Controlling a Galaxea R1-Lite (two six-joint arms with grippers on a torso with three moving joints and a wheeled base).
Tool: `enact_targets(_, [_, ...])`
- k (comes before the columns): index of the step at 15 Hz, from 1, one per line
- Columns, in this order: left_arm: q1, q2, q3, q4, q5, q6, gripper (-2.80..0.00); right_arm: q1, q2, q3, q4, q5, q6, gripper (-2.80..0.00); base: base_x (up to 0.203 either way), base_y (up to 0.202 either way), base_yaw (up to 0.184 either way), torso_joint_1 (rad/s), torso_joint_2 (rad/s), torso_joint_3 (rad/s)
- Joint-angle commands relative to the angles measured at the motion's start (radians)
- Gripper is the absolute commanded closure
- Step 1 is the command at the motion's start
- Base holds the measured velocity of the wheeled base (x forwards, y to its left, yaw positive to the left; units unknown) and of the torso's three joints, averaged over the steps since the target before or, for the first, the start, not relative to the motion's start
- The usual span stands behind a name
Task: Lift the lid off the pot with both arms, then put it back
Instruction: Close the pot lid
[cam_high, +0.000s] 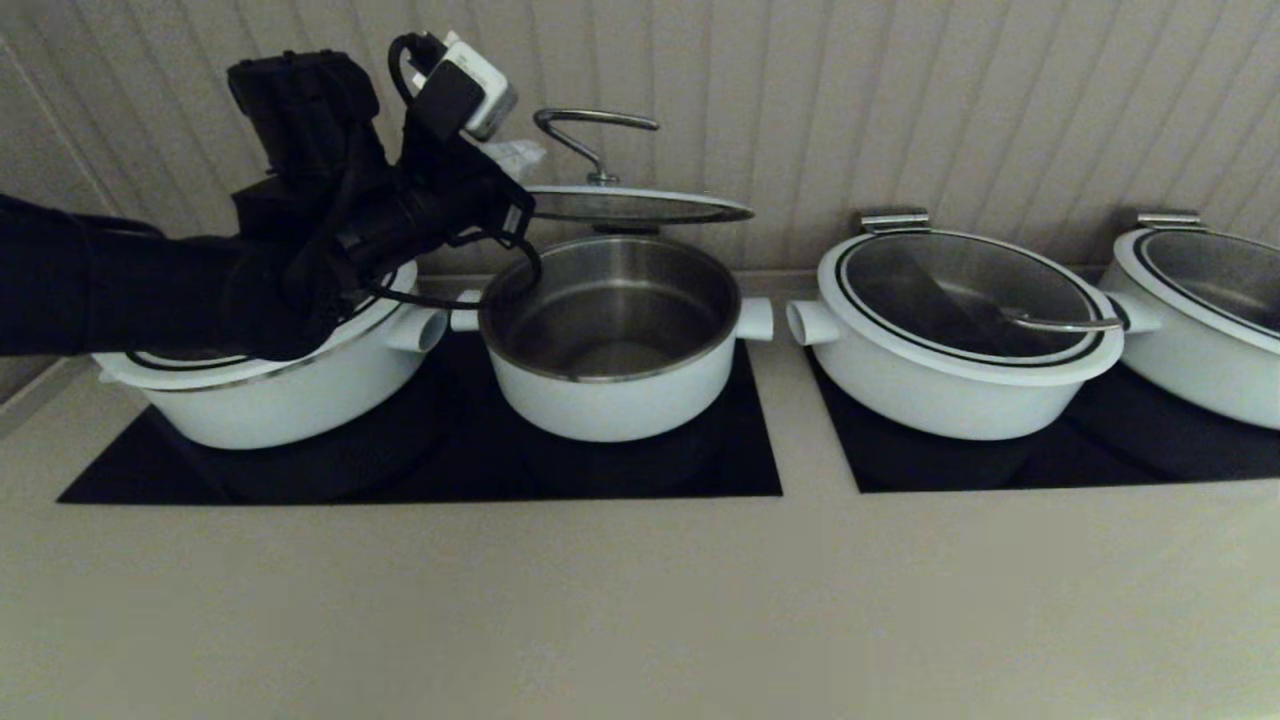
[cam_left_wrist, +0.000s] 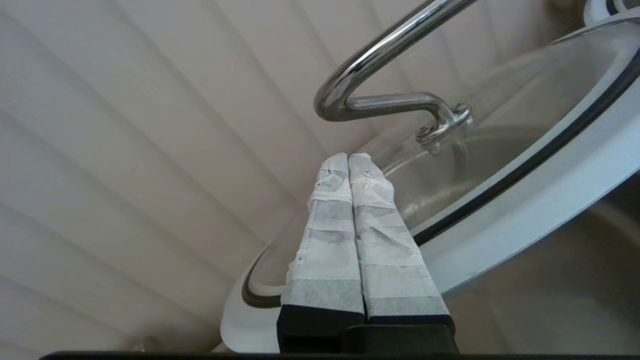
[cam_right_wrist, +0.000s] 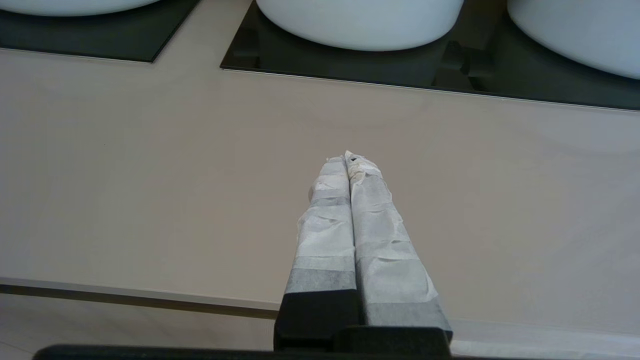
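The pot (cam_high: 612, 340) stands open on the left black hob, its steel inside showing. The lid (cam_high: 640, 205) is tilted open above it, steel bar handle (cam_high: 597, 120) on top. My left gripper (cam_high: 515, 165) comes in from the left and is shut and empty by the lid's left rim. In the left wrist view its taped fingers (cam_left_wrist: 349, 157) are pressed together in front of the white rim (cam_left_wrist: 525, 200), with the handle (cam_left_wrist: 380, 45) beyond. My right gripper (cam_right_wrist: 346, 157) is shut and empty, low over the bare counter in front of the hobs. It is out of the head view.
A wider lidded pot (cam_high: 270, 400) sits under my left arm, close to the pot's left stub. Two more wide lidded pots (cam_high: 960, 330) (cam_high: 1200, 320) stand on the right hob (cam_high: 1100, 450). A ribbed wall runs close behind. The beige counter (cam_high: 640, 600) lies in front.
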Motion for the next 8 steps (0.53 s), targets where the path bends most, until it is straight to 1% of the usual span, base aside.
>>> enact_targets(1, [0.000, 0.005, 0.012, -0.005, 0.000, 0.003, 0.00, 0.000, 0.000, 0.000, 0.000, 0.001, -0.001, 0.00, 0.000, 0.000, 0.000, 0.000, 0.00, 0.000])
enact_targets(4, [0.000, -0.003, 0.058, -0.010, -0.001, 0.004, 0.00, 0.000, 0.000, 0.000, 0.000, 0.001, -0.001, 0.00, 0.000, 0.000, 0.000, 0.000, 0.00, 0.000])
enact_targets(8, [0.001, 0.008, 0.081, -0.035, -0.001, 0.004, 0.00, 0.000, 0.000, 0.000, 0.000, 0.001, -0.001, 0.00, 0.000, 0.000, 0.000, 0.000, 0.00, 0.000])
